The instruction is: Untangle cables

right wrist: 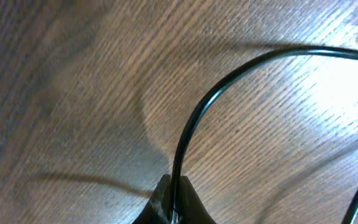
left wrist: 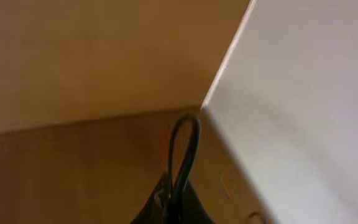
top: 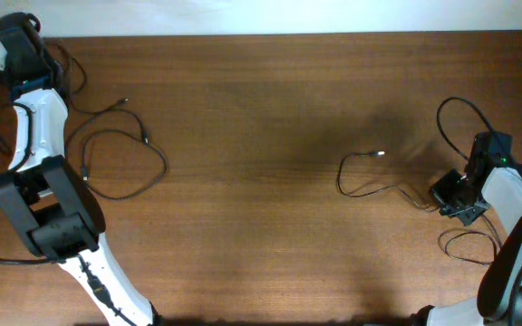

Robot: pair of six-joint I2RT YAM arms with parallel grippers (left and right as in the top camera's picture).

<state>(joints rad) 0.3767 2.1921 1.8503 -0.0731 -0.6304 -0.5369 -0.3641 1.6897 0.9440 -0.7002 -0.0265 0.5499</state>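
Observation:
One thin black cable (top: 116, 156) lies in loose loops at the left of the wooden table, trailing up toward the far-left corner. My left gripper (top: 24, 43) sits at that corner, shut on a black cable loop (left wrist: 186, 146) that sticks out past its jaws (left wrist: 176, 198). A second cable (top: 347, 177) with a small plug end (top: 381, 154) curves across the right side to my right gripper (top: 449, 194). In the right wrist view the jaws (right wrist: 175, 190) are shut on this cable (right wrist: 194, 121), just above the wood. Further black loops (top: 460, 113) lie around the right arm.
The table's far edge meets a white wall (left wrist: 303, 93) right by the left gripper. Another thin black loop (top: 468, 246) lies near the right arm's base. The left arm's white links (top: 39, 136) stretch along the table's left side.

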